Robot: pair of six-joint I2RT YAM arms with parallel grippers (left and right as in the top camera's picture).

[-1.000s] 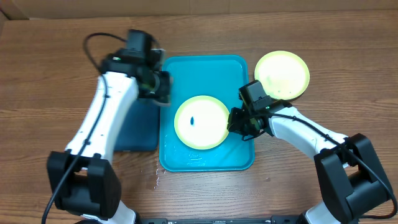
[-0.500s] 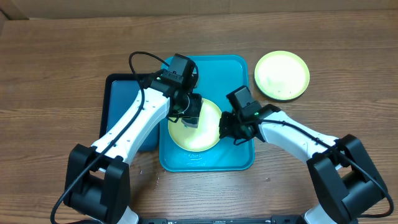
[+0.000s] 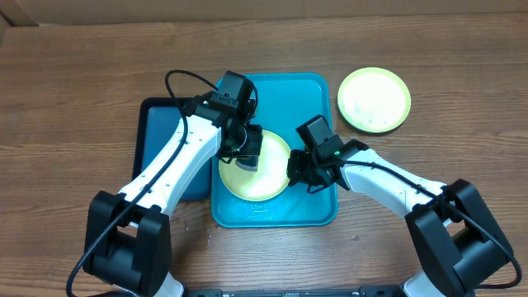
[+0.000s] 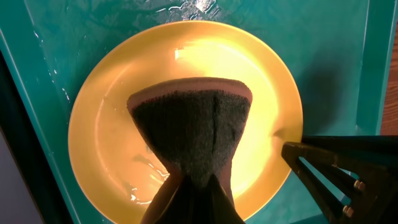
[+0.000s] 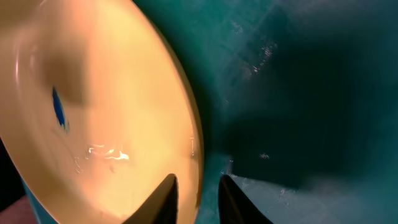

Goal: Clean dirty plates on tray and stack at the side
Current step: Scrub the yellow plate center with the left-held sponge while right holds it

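One plate [image 3: 271, 180] lies in the turquoise tray [image 3: 290, 101], wet and glossy. My left gripper [image 3: 247, 151] is shut on a dark scouring sponge [image 4: 193, 124] with a pink edge, and the sponge presses on the middle of the plate [image 4: 106, 124]. My right gripper [image 3: 296, 170] sits at the plate's right rim, its jaws slightly open, one over the plate and one over the tray. In the right wrist view the gripper [image 5: 198, 186] straddles the rim without clamping it, and a small blue smudge [image 5: 58, 107] shows on the plate [image 5: 118, 74]. A second plate [image 3: 374, 100] lies on the table beside the tray.
A dark navy tray [image 3: 159, 124] lies against the turquoise tray's left side, partly under my left arm. Water films the turquoise tray's floor [image 4: 155, 12], and a few drops lie on the wood in front of it [image 3: 206, 235].
My left arm has swung from over the navy tray onto the plate with the sponge. The plate has slid a little left. My right gripper's jaws have parted at the rim.
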